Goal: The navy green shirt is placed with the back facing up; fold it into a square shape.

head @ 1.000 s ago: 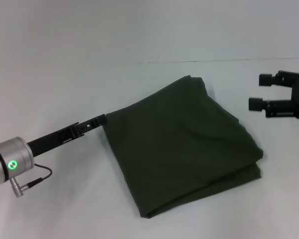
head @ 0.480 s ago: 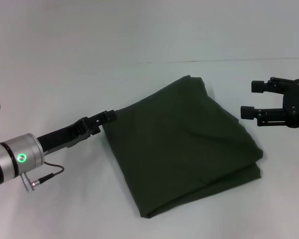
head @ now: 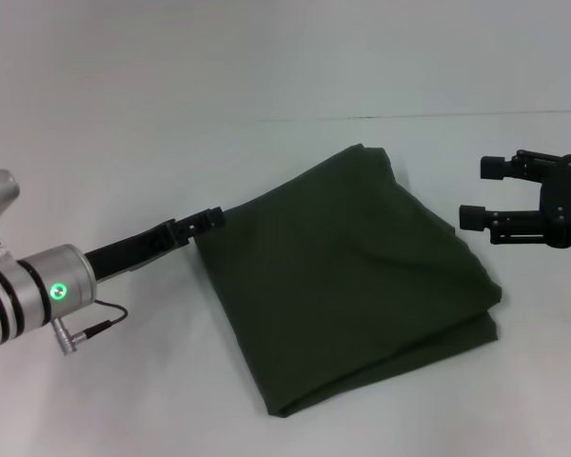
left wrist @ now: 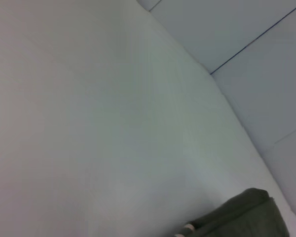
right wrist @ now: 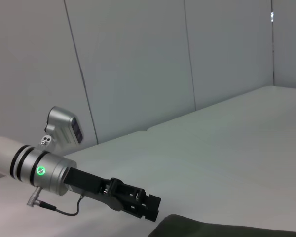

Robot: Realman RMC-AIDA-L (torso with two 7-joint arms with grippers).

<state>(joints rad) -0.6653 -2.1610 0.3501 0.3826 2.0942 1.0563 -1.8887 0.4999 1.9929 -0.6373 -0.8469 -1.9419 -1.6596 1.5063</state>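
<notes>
On table: folded shirt (square-ish).

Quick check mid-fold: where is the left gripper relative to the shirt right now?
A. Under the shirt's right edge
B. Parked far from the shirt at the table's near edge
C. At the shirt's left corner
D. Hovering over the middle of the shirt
C: in the head view the left gripper meets the left corner of the folded navy green shirt, while the right gripper hangs open off to the shirt's right, apart from it.
</notes>
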